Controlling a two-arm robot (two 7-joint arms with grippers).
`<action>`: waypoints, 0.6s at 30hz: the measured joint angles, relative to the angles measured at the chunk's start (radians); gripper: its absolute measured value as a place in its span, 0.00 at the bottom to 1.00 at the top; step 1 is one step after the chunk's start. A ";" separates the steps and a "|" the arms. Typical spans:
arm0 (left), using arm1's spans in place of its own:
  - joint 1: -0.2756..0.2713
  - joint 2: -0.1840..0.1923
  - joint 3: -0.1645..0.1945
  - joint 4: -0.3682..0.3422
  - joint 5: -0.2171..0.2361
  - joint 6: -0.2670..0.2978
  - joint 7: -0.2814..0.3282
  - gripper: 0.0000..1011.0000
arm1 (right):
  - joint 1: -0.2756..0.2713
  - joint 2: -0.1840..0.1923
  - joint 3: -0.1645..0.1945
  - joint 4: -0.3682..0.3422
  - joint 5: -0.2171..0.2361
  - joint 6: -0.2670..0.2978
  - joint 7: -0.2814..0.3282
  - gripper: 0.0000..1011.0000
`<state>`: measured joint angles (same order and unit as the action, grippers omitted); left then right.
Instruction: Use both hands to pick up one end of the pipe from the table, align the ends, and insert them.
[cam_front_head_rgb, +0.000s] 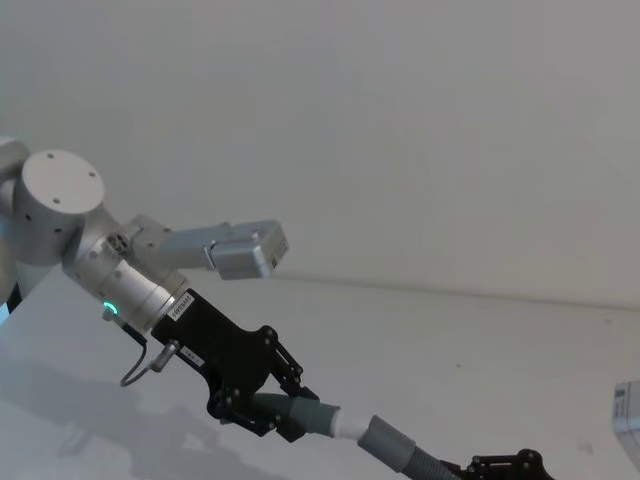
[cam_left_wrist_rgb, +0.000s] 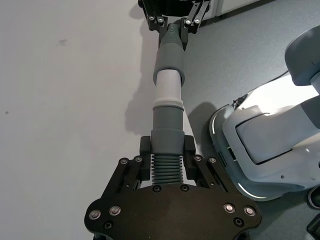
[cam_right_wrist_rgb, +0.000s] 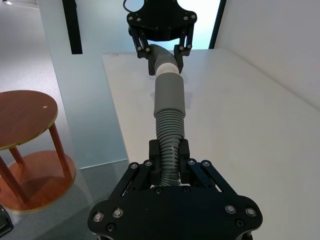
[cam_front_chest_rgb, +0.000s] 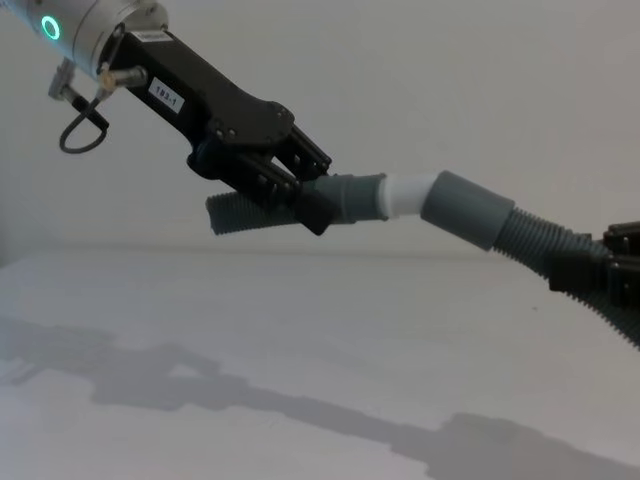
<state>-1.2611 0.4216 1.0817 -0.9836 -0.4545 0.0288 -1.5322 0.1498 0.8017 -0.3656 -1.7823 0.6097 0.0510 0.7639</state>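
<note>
Both pipe pieces hang in the air above the white table (cam_front_chest_rgb: 300, 330). My left gripper (cam_front_chest_rgb: 305, 195) is shut on the ribbed hose (cam_left_wrist_rgb: 167, 170) just behind its narrow grey cuff (cam_front_chest_rgb: 350, 197). That cuff's white tube tip (cam_front_chest_rgb: 408, 195) points into the wider socket cuff (cam_front_chest_rgb: 465, 208) and is partly inside it, with a band of white still showing. At the right edge my right gripper (cam_front_chest_rgb: 600, 265) is shut on the socket piece's ribbed hose (cam_right_wrist_rgb: 169, 130). The two pieces meet at a slight angle. In the head view the joint (cam_front_head_rgb: 350, 424) sits low, between the left gripper (cam_front_head_rgb: 265, 405) and the right gripper (cam_front_head_rgb: 505, 468).
A round wooden stool (cam_right_wrist_rgb: 25, 120) stands on the floor beside the table's edge (cam_right_wrist_rgb: 112, 100). My own white base (cam_left_wrist_rgb: 270, 135) is below the pipe on the floor. A pale grey part of my right arm shows at the head view's right edge.
</note>
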 joint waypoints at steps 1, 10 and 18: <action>-0.001 -0.001 0.001 0.001 0.000 0.000 -0.001 0.34 | 0.000 0.000 0.000 0.000 0.000 -0.001 0.000 0.18; -0.021 -0.008 0.023 0.015 0.011 0.015 -0.006 0.34 | 0.002 0.006 -0.008 0.001 -0.002 -0.017 -0.006 0.18; -0.040 -0.011 0.044 0.023 0.031 0.043 -0.001 0.34 | 0.002 0.009 -0.013 0.002 -0.010 -0.040 -0.013 0.18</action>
<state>-1.3015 0.4105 1.1253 -0.9604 -0.4236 0.0714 -1.5330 0.1517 0.8112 -0.3785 -1.7802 0.5999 0.0111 0.7505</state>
